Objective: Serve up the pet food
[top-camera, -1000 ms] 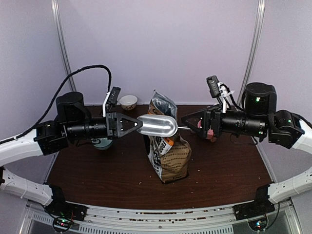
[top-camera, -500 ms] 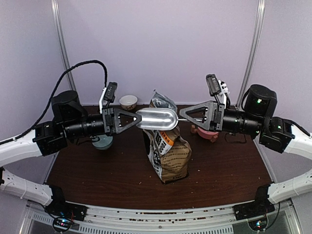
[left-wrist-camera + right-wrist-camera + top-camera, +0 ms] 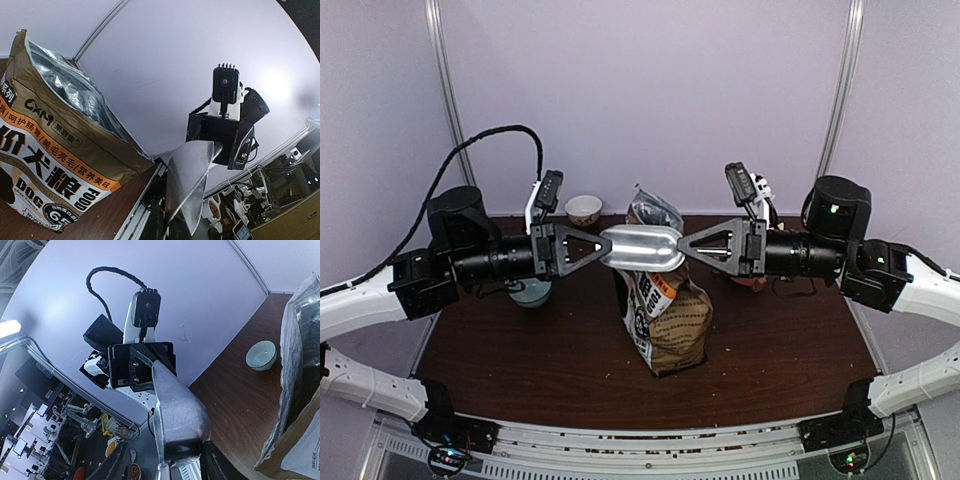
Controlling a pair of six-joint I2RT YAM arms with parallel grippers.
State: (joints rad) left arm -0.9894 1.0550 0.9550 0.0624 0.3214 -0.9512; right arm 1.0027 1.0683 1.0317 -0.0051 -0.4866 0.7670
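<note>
1. My left gripper [image 3: 603, 249] is pressed together on the 9 o'clock end of the metal scoop [image 3: 640, 247] and holds it roughly level.
2. My right gripper [image 3: 682, 250] meets the scoop's 3 o'clock end. Its fingers [image 3: 116, 465] are spread on either side of the handle, with gaps visible in the right wrist view.
3. The pet food bag [image 3: 670, 320] stands upright and open at mid-table [image 3: 520, 350], at 6 o'clock from the scoop. The pellets inside are hidden.
4. A small white bowl [image 3: 583, 209] sits at 11 o'clock from the bag.

Top camera overhead-behind; wrist cameras face each other, sharing scoop [image 3: 187, 185], bag [image 3: 65, 150].
</note>
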